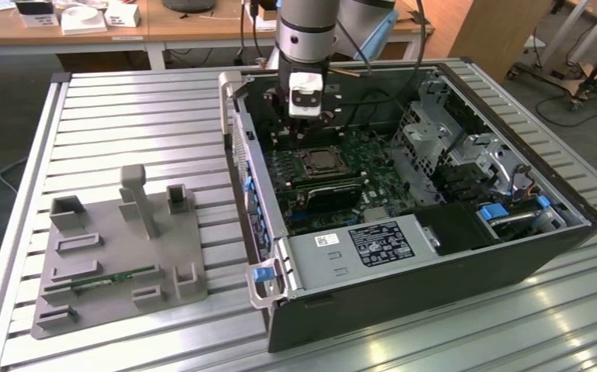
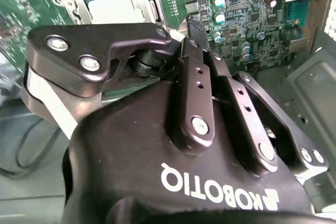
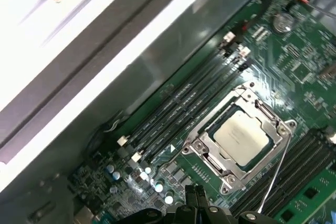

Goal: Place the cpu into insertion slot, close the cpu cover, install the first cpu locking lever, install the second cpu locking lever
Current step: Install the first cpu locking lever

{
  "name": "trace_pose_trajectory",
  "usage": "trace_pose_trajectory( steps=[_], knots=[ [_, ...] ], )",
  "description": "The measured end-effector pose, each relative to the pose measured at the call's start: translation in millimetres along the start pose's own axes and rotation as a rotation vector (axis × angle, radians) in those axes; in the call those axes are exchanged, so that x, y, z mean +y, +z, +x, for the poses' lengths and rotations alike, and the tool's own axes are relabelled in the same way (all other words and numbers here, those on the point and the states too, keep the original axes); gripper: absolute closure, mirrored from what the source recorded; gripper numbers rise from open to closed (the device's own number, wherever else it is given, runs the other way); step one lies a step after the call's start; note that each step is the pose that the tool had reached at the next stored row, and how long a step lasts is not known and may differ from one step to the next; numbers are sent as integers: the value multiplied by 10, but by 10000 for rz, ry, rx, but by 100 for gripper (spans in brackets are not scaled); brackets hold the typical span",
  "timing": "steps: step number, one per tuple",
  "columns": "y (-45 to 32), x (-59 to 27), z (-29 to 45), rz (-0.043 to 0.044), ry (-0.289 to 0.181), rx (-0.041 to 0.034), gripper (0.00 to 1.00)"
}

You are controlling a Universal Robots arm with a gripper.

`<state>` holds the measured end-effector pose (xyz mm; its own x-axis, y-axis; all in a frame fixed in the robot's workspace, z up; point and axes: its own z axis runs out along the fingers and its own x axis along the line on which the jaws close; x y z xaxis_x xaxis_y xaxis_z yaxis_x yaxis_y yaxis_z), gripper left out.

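The cpu [image 3: 240, 132] lies flat in the insertion slot [image 1: 322, 160] on the green motherboard, its pale metal top showing. The silver cpu cover [image 3: 202, 142] is down around it, framing the chip through its window. A thin wire locking lever [image 3: 274, 174] runs along one side of the socket, and I cannot tell whether it is latched. My gripper [image 3: 195, 195] hovers just off the socket's corner, shut with nothing between its fingers. In the second wrist view, the gripper [image 2: 190, 24] points towards the cpu [image 2: 110, 6]. In the exterior view, the gripper [image 1: 309, 120] hangs inside the open case.
Black memory slots [image 3: 173, 114] run beside the socket, with capacitors [image 3: 157, 184] near my fingertips. The computer case wall [image 1: 239, 132] rises close by, and a drive cage [image 1: 453, 155] and power supply [image 1: 366, 244] fill the rest. A grey parts fixture [image 1: 122, 248] lies on the slatted table.
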<state>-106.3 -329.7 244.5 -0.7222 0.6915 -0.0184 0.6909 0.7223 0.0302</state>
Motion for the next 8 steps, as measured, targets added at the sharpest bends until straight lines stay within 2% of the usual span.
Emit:
trace_pose_trajectory(
  steps=[2,8],
  knots=[
    [0,0,0,-3,-160,5,90],
    [0,-1,1,-3,-169,6,90]
  ],
)
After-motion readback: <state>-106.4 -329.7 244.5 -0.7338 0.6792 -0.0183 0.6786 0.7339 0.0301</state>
